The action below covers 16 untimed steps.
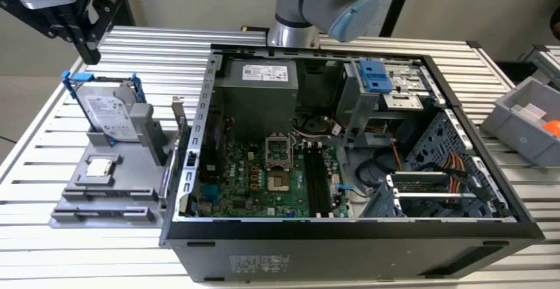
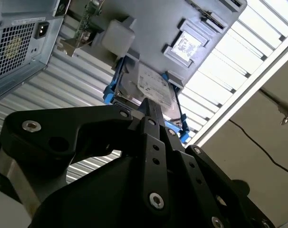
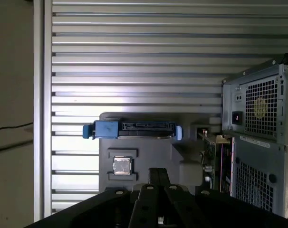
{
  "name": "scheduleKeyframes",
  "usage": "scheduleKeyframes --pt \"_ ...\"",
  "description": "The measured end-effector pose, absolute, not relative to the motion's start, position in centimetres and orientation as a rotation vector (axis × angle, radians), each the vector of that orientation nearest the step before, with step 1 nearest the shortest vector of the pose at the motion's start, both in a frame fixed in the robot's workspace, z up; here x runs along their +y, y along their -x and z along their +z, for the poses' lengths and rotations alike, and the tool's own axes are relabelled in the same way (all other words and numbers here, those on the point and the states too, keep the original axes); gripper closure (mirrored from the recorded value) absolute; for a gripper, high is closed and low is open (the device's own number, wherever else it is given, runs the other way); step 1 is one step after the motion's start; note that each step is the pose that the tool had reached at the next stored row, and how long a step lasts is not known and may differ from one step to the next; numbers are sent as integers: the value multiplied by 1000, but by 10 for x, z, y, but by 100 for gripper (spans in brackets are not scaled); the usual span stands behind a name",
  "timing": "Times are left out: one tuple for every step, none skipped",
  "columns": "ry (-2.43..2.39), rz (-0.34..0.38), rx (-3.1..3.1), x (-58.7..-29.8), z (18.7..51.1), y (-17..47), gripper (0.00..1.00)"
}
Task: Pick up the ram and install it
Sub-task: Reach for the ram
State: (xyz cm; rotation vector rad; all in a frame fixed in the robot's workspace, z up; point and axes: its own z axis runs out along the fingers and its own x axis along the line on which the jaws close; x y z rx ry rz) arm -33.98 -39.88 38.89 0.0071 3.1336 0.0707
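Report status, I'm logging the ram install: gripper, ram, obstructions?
Gripper shut, empty, hovering over the table. Ram upright in grey fixture beside the case, untouched. Hard drive stands close by in same fixture.

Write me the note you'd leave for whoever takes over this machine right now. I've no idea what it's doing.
Gripper: shut, holding nothing, raised over the table at the exterior view's left, clear of the computer case.
Ram: stands on edge at the front of the grey parts holder, untouched.
Also on the holder: hard drive, processor chip.
Done: nothing yet; the long memory slots look empty.
Left: both the pick-up and the install.
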Motion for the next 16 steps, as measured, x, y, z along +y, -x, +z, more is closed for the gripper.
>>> scheduleKeyframes --pt "-6 71 3134 -399 389 341 100" --pt "-5 71 3134 -399 389 341 100" --pt "-5 71 3134 -399 389 342 100" --pt "-4 71 3134 -399 389 343 100" --pt "-3 71 3134 -399 389 343 100" --pt "-2 71 3134 -399 389 344 100" --pt "-2 71 3134 -399 389 345 100" --pt "-1 71 3134 -399 389 345 100" --pt "0 71 3134 -399 389 346 100" --pt "1 71 3134 -399 389 347 100" --pt "1 71 3134 -399 389 348 100" --pt "2 71 3134 -399 389 349 100" --pt "3 71 3134 -399 388 349 100" --pt "4 71 3134 -399 388 350 100" --pt "4 71 3134 -399 388 351 100" --pt "5 71 3134 -399 388 352 100"
